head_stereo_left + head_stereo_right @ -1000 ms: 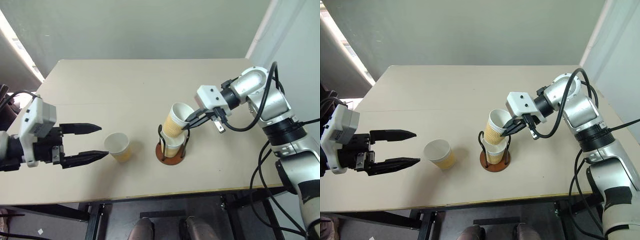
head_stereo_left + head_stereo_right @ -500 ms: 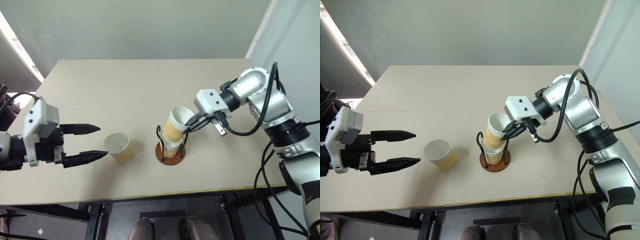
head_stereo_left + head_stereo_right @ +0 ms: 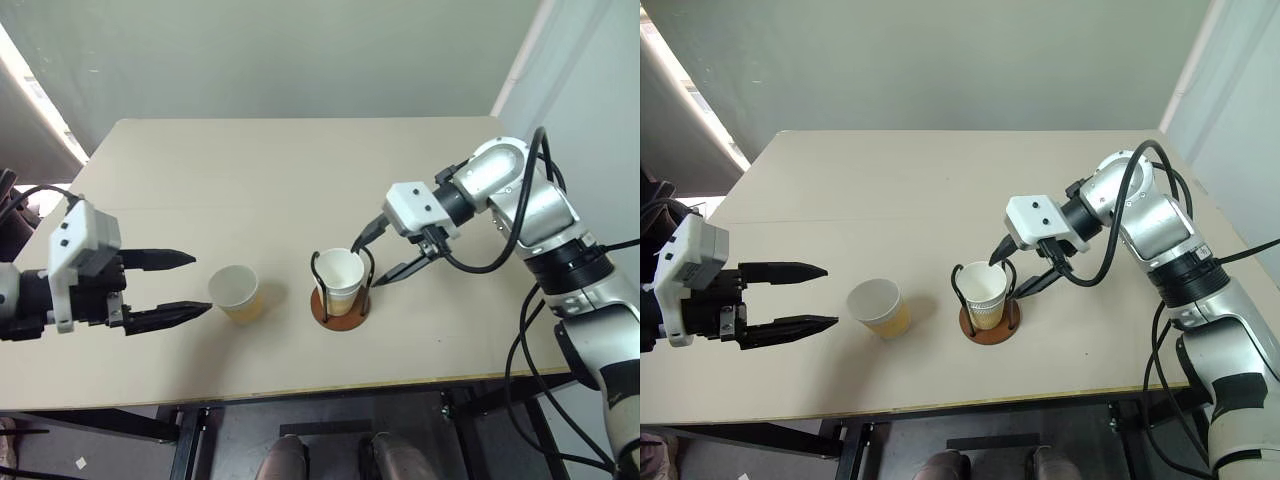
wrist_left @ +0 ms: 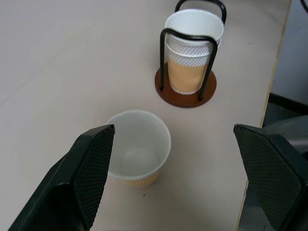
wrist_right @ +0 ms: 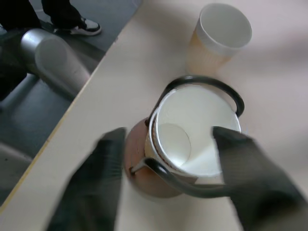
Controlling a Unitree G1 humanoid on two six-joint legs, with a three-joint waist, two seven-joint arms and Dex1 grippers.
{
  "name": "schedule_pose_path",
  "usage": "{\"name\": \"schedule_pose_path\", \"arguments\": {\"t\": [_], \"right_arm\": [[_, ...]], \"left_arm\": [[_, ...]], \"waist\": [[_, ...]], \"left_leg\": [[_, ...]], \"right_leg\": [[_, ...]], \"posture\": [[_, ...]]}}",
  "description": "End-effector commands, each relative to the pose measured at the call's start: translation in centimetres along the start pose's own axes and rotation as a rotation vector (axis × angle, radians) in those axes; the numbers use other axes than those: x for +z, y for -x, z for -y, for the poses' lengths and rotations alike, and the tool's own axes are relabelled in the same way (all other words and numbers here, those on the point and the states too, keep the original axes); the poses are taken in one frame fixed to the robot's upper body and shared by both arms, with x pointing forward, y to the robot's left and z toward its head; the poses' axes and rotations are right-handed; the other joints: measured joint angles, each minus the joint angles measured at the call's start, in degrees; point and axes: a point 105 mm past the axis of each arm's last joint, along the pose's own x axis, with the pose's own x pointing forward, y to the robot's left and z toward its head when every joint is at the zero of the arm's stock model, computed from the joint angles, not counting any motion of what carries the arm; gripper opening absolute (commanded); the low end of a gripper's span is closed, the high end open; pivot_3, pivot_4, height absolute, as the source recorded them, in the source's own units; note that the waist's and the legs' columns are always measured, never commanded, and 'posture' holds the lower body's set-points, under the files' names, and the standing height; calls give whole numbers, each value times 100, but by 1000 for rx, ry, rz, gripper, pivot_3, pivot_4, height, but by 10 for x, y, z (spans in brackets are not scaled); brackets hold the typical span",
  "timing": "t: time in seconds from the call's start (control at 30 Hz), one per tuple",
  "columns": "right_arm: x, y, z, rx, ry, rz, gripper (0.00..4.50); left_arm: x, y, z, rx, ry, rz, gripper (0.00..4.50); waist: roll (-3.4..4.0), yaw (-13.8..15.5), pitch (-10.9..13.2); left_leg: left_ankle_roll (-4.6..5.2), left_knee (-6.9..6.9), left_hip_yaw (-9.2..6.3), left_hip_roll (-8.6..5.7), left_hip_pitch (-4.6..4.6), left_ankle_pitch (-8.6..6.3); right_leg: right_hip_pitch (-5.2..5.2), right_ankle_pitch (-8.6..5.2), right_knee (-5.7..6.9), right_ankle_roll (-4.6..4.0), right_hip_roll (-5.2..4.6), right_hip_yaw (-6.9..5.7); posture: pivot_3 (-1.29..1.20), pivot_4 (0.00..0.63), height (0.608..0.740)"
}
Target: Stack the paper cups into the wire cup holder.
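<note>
Right hand (image 3: 372,258) opened, cup (image 3: 340,279) dropped upright into holder (image 3: 340,305)

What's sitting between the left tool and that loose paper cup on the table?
Nothing visible. The open left tool faces the loose paper cup across bare table, with no other object between them.

I'm working in what looks like a bare lab or test room: one plain beige table (image 3: 280,180) on a black metal frame (image 3: 190,440), blank grey-green walls (image 3: 280,55), a grey floor (image 5: 29,120), and a person's dark trousers and shoes (image 5: 72,19) beside the table.
</note>
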Motion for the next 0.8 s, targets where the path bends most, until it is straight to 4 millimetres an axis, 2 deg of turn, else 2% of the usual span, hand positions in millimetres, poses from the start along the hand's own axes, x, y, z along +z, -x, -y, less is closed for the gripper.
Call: {"name": "schedule_pose_path", "arguments": {"t": [0.03, 0.13, 0.23, 0.47, 0.57, 0.67, 0.8], "right_arm": [[26, 29, 24, -176, -10, 142, 4258], [41, 51, 50, -402, -123, 385, 4258], [44, 51, 58, -511, -200, 487, 4258], [42, 35, 42, -511, -267, 512, 4258], [44, 32, 33, -467, -275, 518, 4258], [47, 25, 15, -362, -272, 499, 4258], [46, 18, 1, -292, -271, 460, 4291]], "left_arm": [[0, -4, -6, 9, -102, -89, 4258], [-2, -15, 0, -73, -126, -120, 4258], [-14, -23, -1, -116, -135, -176, 4258], [-38, -45, -14, -133, -176, -288, 4258], [-39, -56, -20, -130, -183, -279, 4258], [-37, -64, -20, -148, -189, -267, 4258], [-36, -68, -20, -168, -198, -268, 3415]], "waist": [[0, 2, 0], [0, 20, 0], [-2, 21, -1], [-4, 41, -2], [-4, 40, -2], [-5, 46, -3], [-5, 45, -3]], "left_leg": [[0, 0, -1, 0, 0, 0], [2, 3, -2, -1, -7, 2], [-1, 2, -3, -2, -5, 0], [-11, 0, -9, -2, -47, -7], [-13, 2, -10, -2, -69, -6], [-14, 3, -13, -3, -74, -6], [-14, 10, -13, -3, -80, -5]], "right_leg": [[-1, -3, 0, -5, 0, 0], [-7, -4, 1, -12, 0, 3], [-7, -6, 0, -15, 0, 3], [-52, 16, 2, 22, 0, -3], [-74, 22, 2, 32, 0, -4], [-76, 23, -1, 33, 0, -7], [-76, 27, -4, 43, 0, -7]], "posture": [[0, 150, 740], [0, 150, 740], [0, 150, 740], [0, 150, 740], [0, 150, 740], [0, 150, 740], [0, 150, 740]]}}
